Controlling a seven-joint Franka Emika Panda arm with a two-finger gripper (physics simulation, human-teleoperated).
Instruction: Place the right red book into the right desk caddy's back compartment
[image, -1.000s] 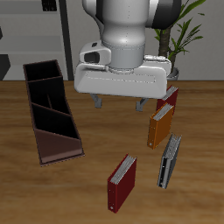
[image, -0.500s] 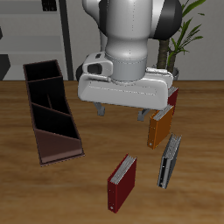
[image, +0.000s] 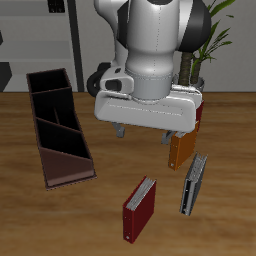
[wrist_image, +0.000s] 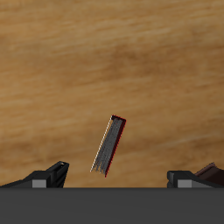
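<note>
Nothing of the task looks done yet, and the work appears to be at the approach stage. The right red book (image: 140, 207) stands on its edge on the table (image: 90, 230), near the front edge and well apart from the right desk caddy (image: 36, 125). The caddy's back compartment (image: 50, 84), at its far end, shows nothing inside. The end effector (image: 145, 132) hangs above the table, farther back than the book, with its fingers spread wide and nothing between them. The wrist view shows the same book (wrist_image: 109, 145) below the spread end effector (wrist_image: 118, 173), untouched. An orange book (image: 182, 148) and a grey book (image: 194, 185) stand close by. What is left, by my reading, is everything: coming down over the book, closing on it, carrying it across and lowering it into that far compartment.
</note>
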